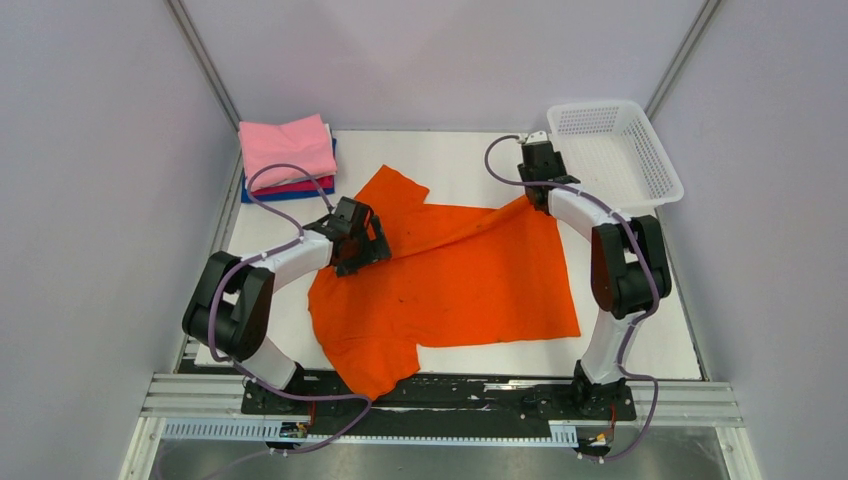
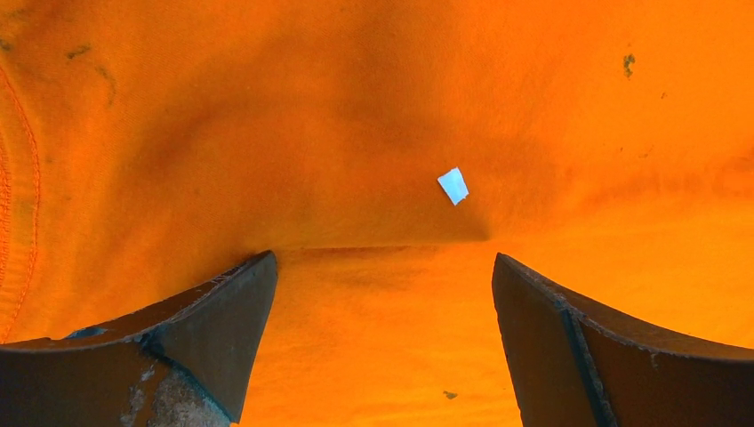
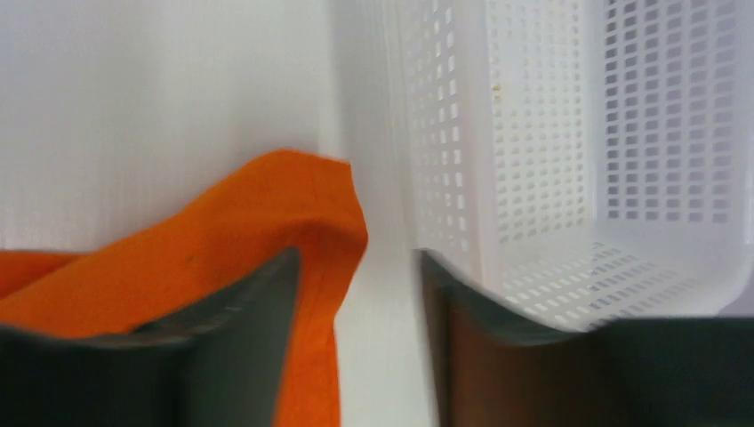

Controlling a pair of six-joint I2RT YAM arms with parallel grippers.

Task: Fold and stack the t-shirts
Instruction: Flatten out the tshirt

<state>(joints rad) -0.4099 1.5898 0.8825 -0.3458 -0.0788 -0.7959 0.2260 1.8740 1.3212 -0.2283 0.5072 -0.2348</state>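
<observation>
A bright orange t-shirt (image 1: 460,275) lies spread, slightly rumpled, on the white table (image 1: 460,165). My left gripper (image 1: 368,246) is low over its left part, near a sleeve. In the left wrist view this gripper (image 2: 382,258) is open, orange cloth (image 2: 373,116) fills the frame, and a small white tag (image 2: 453,185) lies ahead of it. My right gripper (image 1: 536,196) is at the shirt's far right corner. In the right wrist view this gripper (image 3: 359,258) is open, and the orange corner (image 3: 267,205) lies against the inner side of its left finger (image 3: 258,302). Folded shirts (image 1: 288,150) are stacked at the far left, pink on top, with magenta and blue below.
A white plastic mesh basket (image 1: 640,150) stands at the far right corner, just right of my right gripper; it also shows in the right wrist view (image 3: 551,133). Grey walls close in the table on three sides. The arm bases sit at the near edge.
</observation>
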